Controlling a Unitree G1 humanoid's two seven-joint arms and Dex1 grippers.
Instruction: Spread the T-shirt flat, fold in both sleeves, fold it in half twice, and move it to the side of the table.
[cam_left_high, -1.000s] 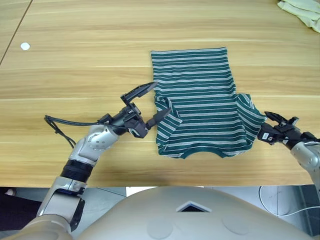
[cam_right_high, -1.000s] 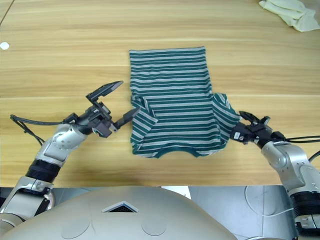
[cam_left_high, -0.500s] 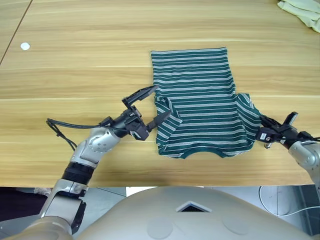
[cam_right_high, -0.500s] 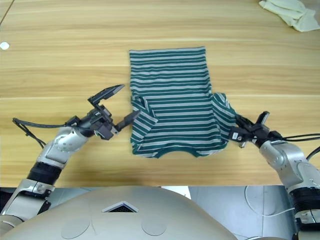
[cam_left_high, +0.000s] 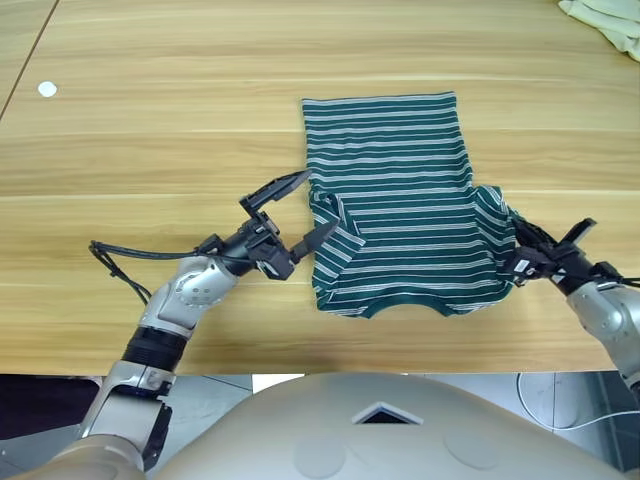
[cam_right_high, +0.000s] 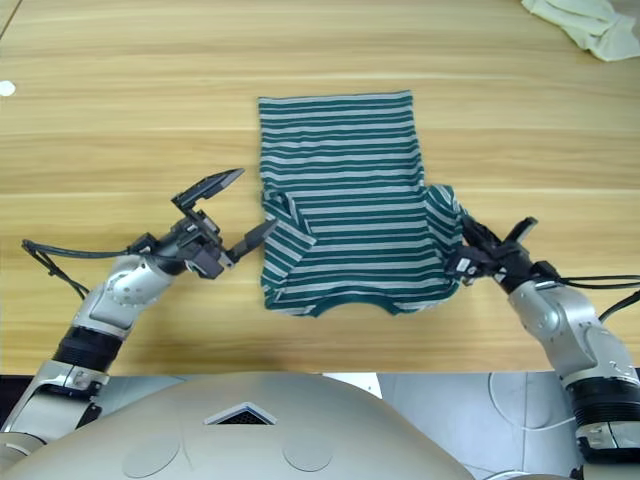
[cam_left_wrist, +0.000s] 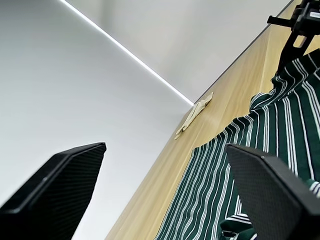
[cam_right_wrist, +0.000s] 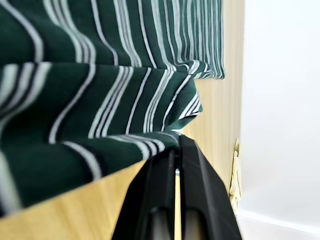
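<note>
**Both hands at the sleeves of the striped shirt**

The T-shirt (cam_left_high: 400, 190) lies mid-desk, with its straight hem (cam_left_high: 380, 100) on the far side and its curved neckline (cam_left_high: 400, 300) close to the desk's near edge. It is soft knit, dark green with thin pale stripes. The body lies mostly flat, but the fabric bunches at both shoulders. The left sleeve (cam_left_high: 335, 225) is turned in over the body in a rumpled fold. The right sleeve (cam_left_high: 495, 215) sticks out past the side seam and puckers.

My left hand (cam_left_high: 306, 209) hovers just beside the left sleeve, spread wide. One black finger points at the shirt's side edge and the other at the sleeve fold. My right hand (cam_right_wrist: 176, 147) is at the right sleeve's outer edge. In the right wrist view its fingers are pressed narrow, with the tips meeting the sleeve's rolled hem. I cannot tell whether any cloth is caught between them.

The desk (cam_left_high: 180, 120) is smooth, pale wood with long grain lines. Broad planks run to the left of the shirt and beyond its hem. A small white dot (cam_left_high: 47, 89) sits far off to the left. A crumpled pale cloth (cam_left_high: 605, 20) lies at the far right corner, well apart from the shirt. A black cable (cam_left_high: 115, 262) loops on the wood beside my left forearm.
</note>
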